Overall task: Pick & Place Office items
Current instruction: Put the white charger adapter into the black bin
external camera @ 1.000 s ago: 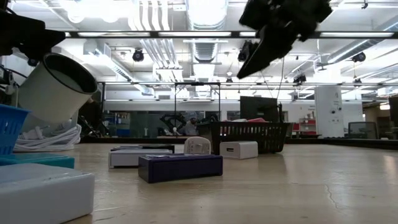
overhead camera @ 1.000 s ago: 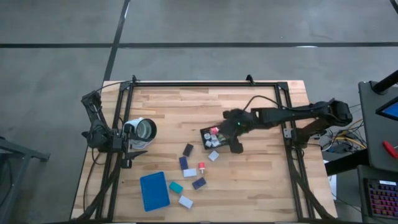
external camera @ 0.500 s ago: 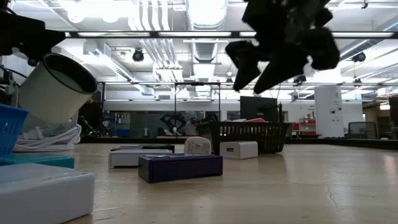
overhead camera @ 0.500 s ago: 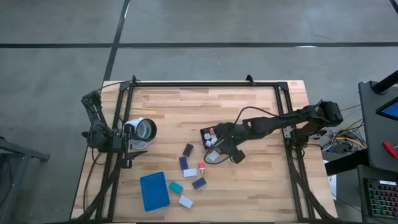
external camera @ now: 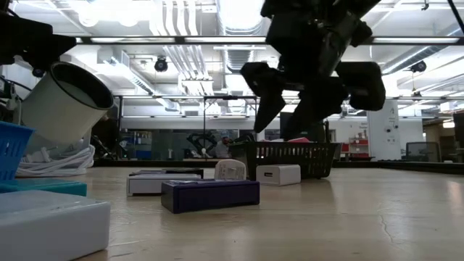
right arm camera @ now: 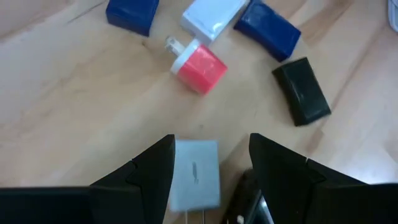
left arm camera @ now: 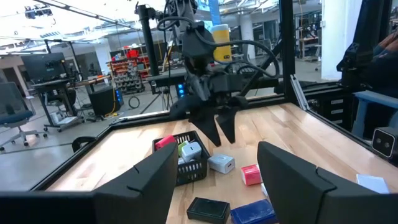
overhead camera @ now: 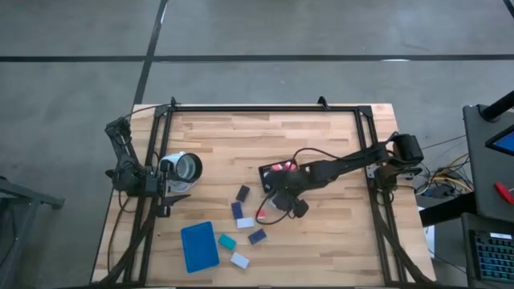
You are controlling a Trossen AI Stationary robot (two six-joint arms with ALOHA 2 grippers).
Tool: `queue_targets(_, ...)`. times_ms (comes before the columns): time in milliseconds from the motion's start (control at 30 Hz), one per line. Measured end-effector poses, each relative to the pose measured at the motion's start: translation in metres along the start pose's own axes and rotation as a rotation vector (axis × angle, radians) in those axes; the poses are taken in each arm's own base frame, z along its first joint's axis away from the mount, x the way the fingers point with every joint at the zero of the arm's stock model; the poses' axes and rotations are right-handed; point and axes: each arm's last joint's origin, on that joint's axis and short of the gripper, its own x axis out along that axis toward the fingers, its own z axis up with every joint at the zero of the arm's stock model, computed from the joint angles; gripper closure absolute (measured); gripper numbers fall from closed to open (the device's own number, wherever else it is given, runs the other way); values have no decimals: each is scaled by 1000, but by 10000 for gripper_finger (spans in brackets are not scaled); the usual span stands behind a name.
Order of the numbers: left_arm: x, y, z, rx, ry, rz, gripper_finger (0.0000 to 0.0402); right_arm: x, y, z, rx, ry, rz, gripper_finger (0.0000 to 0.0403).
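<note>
A few office items [left arm camera: 186,151] already lie in the black basket [left arm camera: 193,171]. The right hand [right arm camera: 208,171] hovers open over a white block [right arm camera: 194,174]; several blocks remain mid-surface [overhead camera: 337,233].

Right gripper [overhead camera: 277,205] fingers apart, low.

red plug [right arm camera: 200,67], black block [right arm camera: 301,91], blue tray [overhead camera: 199,246], black mesh basket [external camera: 292,159]
</note>
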Motion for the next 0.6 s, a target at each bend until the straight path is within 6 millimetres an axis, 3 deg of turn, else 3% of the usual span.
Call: queue_targets(600,0,0,0,4,2,-1,177,21,0,-1,67,106,80,243)
